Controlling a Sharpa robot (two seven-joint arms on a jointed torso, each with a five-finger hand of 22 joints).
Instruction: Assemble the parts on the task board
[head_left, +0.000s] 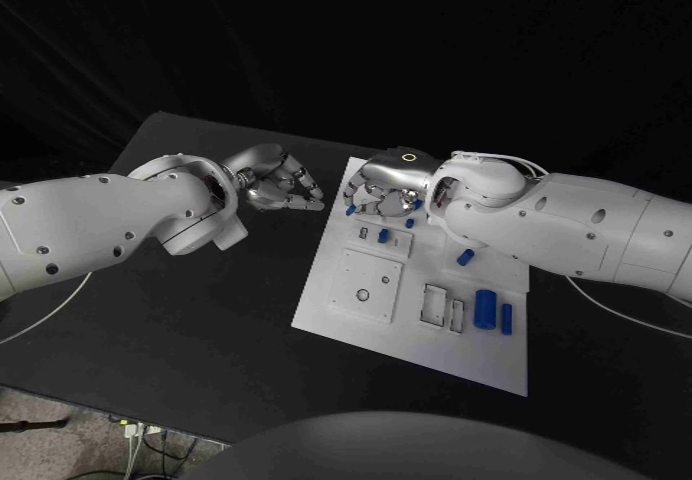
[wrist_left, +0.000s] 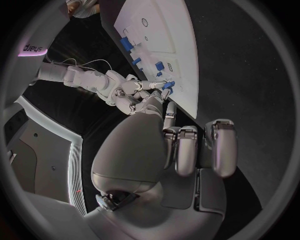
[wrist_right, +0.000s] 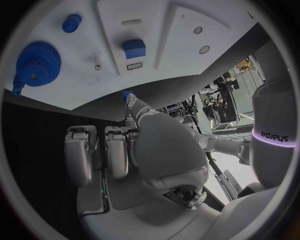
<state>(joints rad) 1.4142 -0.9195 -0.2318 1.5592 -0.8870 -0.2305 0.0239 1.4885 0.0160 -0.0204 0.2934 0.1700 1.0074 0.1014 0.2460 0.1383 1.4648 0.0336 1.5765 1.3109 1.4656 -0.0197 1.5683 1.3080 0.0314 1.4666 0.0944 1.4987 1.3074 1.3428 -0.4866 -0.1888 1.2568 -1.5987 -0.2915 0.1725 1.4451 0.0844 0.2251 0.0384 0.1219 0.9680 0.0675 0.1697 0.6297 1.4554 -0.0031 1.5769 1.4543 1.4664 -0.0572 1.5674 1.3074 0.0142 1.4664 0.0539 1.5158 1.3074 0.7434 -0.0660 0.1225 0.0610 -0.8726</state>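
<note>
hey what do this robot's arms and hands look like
Both arms are smooth glossy white shells dotted with small dark screw holes. The left hand and right hand are silver metal with many jointed fingers. Thin white cables trail from both arms, and the right wrist carries a small yellowish ring.

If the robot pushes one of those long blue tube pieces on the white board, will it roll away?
Probably. The blue tube pieces look round and lie flat on the task board, so a sideways push likely rolls them. They look stiff and light.
</note>
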